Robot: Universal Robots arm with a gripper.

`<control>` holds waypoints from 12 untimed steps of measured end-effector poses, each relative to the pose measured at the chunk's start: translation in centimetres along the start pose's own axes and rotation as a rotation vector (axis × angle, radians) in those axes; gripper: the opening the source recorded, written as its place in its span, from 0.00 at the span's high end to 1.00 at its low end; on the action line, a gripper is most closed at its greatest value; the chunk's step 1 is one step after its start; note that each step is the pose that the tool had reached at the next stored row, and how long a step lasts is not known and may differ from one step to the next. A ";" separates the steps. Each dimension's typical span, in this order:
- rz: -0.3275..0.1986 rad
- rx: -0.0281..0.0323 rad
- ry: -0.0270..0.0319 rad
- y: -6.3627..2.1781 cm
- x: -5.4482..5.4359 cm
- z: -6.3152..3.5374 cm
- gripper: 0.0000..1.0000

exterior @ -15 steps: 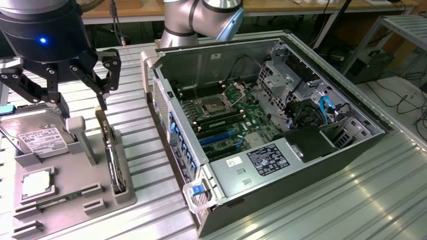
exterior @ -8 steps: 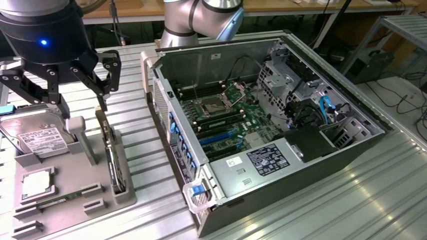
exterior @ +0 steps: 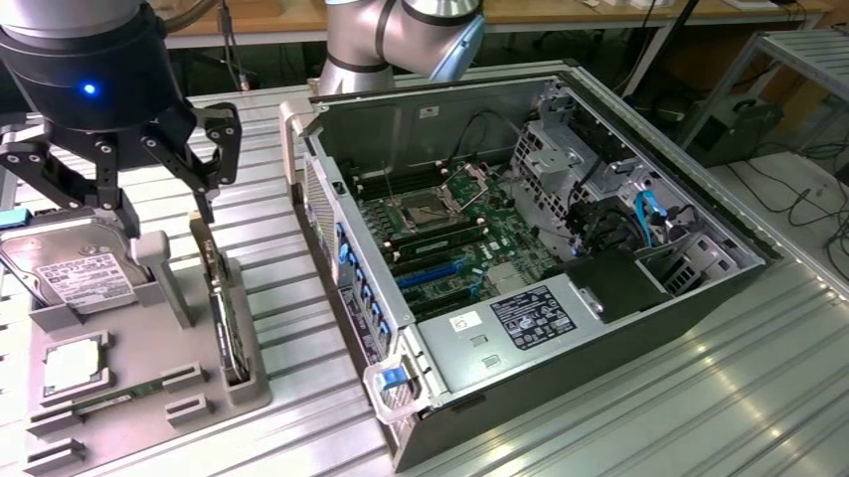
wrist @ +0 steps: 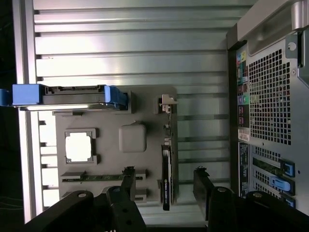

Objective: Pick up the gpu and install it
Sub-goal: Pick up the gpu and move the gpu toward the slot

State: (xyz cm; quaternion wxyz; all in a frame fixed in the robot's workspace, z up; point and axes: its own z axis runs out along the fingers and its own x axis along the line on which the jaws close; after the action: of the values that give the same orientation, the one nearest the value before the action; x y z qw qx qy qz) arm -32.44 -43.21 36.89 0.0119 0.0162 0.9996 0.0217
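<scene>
The gpu (exterior: 218,303) is a thin black card standing on edge in a slot along the grey holder tray (exterior: 159,348), on the side nearest the computer. Its metal bracket (wrist: 166,103) is at the far end. My gripper (exterior: 166,214) hangs open above the bracket end of the card, holding nothing. In the wrist view the gripper (wrist: 164,171) straddles the gpu (wrist: 166,181), one finger (wrist: 128,180) on each side and apart from it. The open computer case (exterior: 531,248) lies on its side at the exterior view's right, motherboard (exterior: 444,234) exposed.
The tray also holds a silver hard drive (exterior: 60,268) with blue rails (wrist: 72,94), a square processor (exterior: 74,363) and a memory stick (exterior: 99,402). A grey block (wrist: 132,137) stands mid-tray. The case's rear panel (wrist: 270,96) is close beside the tray. Ribbed metal table (exterior: 690,397) all round.
</scene>
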 end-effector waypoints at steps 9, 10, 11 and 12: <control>0.000 0.0000 0.0000 -0.02 0.0 0.38 0.40; 0.000 0.0000 -0.0001 -0.02 0.0 0.49 0.40; 0.000 0.0000 0.0000 -0.02 0.0 0.55 0.40; 0.000 -0.0001 -0.0001 -0.03 0.0 0.61 0.40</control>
State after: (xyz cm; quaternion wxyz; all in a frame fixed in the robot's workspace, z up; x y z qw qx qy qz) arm -32.43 -43.21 36.28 0.0120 0.0162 0.9996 0.0217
